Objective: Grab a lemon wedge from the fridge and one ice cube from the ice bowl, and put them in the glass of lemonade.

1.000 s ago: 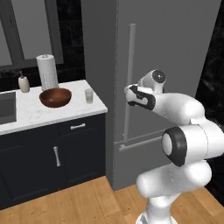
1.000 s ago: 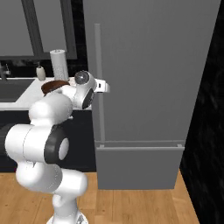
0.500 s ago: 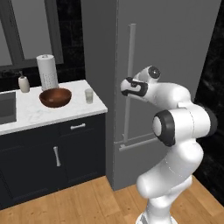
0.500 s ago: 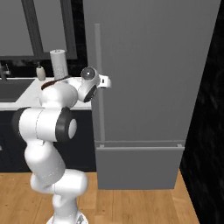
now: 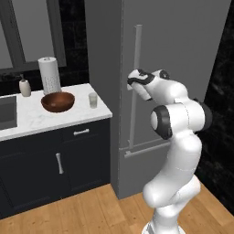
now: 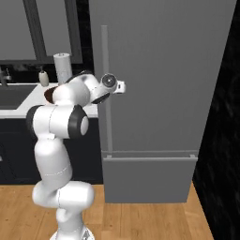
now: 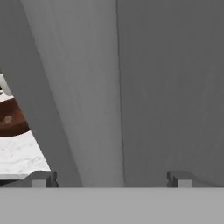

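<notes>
- With the fridge [image 5: 183, 55] door shut, the gripper [image 5: 131, 83] hangs right up at the long bar handle [image 5: 135, 64], its jaws spread wide and nothing between them clamped yet.
- In the hand view the handle [image 7: 87, 96] runs up between the two dark fingertips [image 7: 40, 178], so the bar sits just ahead of the gripper [image 7: 109, 179] and inside its span.
- Off to the gripper's side, well apart on the counter [image 5: 27, 121], sit the ice bowl [image 5: 57, 101] and the glass of lemonade [image 5: 93, 100]; a slice of the ice bowl [image 7: 11, 118] peeks past the handle.
- The lemon wedge is presumably behind that shut door; I cannot see it.
- Risk one: the bar looks off-centre toward one fingertip, so a squeeze now could catch it on one pad and slip off when pulled.
- Risk two: pushing further in could knock the fingertips against the door face behind the bar.
- Risk three: the arm is folded tight beside the door, so a straight pull may fight the hinge's arc and wrench the grip loose.
</notes>
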